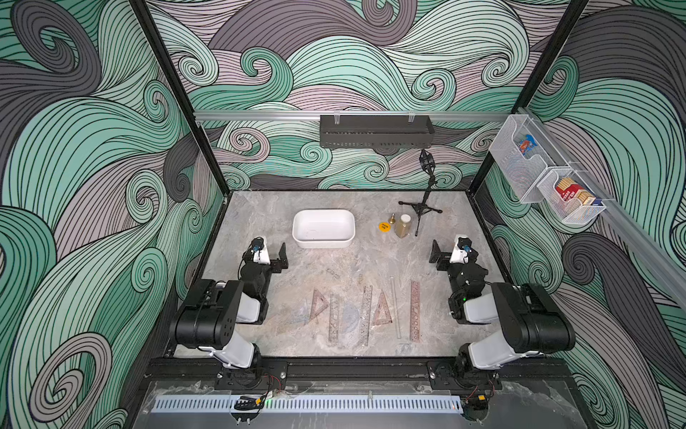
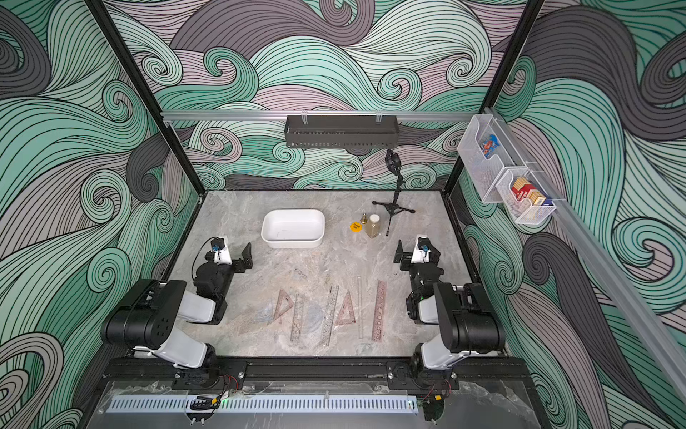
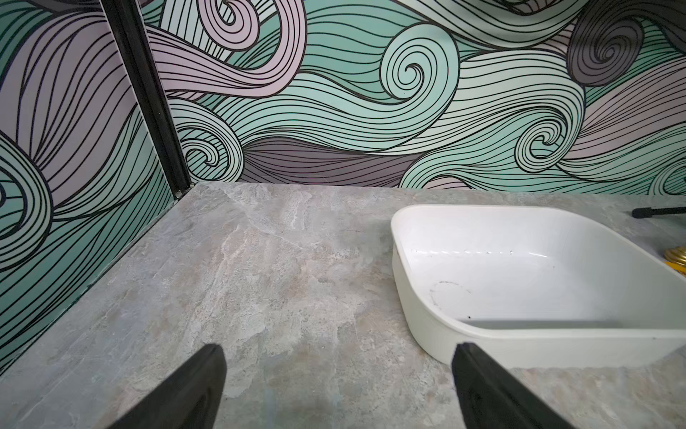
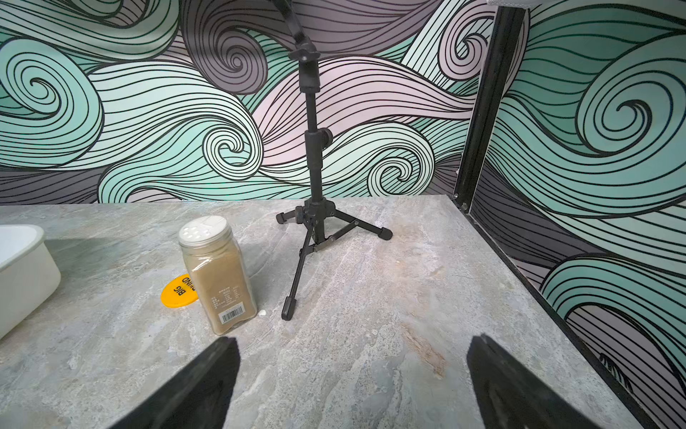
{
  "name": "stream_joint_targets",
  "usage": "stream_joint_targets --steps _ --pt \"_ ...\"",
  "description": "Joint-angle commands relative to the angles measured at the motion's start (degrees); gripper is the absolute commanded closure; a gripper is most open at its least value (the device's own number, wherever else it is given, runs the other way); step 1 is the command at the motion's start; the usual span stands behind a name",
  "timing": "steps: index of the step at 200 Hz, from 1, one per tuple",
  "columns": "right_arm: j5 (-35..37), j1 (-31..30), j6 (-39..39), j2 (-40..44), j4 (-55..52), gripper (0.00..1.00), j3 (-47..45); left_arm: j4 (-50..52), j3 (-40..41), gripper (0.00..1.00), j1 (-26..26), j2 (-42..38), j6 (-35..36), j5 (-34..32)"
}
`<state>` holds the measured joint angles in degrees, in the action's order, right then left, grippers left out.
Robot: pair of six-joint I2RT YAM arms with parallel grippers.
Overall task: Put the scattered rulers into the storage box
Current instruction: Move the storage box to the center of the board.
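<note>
Rulers: see-through plastic, pinkish-brown, bluish and clear. The whole lot lies flat on the desk, near the front middle between the two arm bases, seemingly so either arm can reach. None is in the storage box
Axis: the long strips run from front edge toward back wall, roughly parallel. The pink strip is nearest the right arm, with the clear strip beside it. One middle strip leans slightly. The right triangle points its apex toward the back wall; the protractor is too faint to orient
Storage box: white, empty, beyond the rulers, long axis crosswise, so a strip probably needs a quarter turn to fit
Left jaws: wide, empty, over bare desk beside the box
Right jaws: wide, empty, facing the spice jar and tripod
Judgement: arms parked, no pick begun
</note>
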<state>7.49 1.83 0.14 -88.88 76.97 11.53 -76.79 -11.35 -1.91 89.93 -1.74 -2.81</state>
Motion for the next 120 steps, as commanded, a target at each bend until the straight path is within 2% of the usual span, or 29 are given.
stream_joint_targets --steps 1,57,92,101,110,120 --pt "0.73 -0.24 -0.43 -0.23 1.25 0.00 0.51 -1.99 -0.86 0.01 0.34 0.55 -0.28 -0.53" --pt "0.78 -0.16 -0.23 -0.23 1.17 0.00 0.51 -1.64 -0.60 0.01 0.34 0.01 -1.59 -1.50" --pt "0.79 -0.14 -0.22 -0.20 1.15 0.00 0.52 3.37 -2.05 0.01 0.44 -1.09 -1.57 -1.43" --pt "4.96 -0.70 0.45 0.17 1.51 0.00 0.26 7.96 -3.43 0.01 0.44 -2.22 -2.02 -1.36" --pt "13.84 -2.33 1.64 1.63 1.54 0.00 -0.30 9.04 -4.00 0.01 0.31 -2.99 -2.31 -4.29" --pt "14.21 -3.31 -0.02 3.58 2.04 0.00 -1.06 8.82 -4.42 0.01 0.33 -4.12 -4.20 -11.02"
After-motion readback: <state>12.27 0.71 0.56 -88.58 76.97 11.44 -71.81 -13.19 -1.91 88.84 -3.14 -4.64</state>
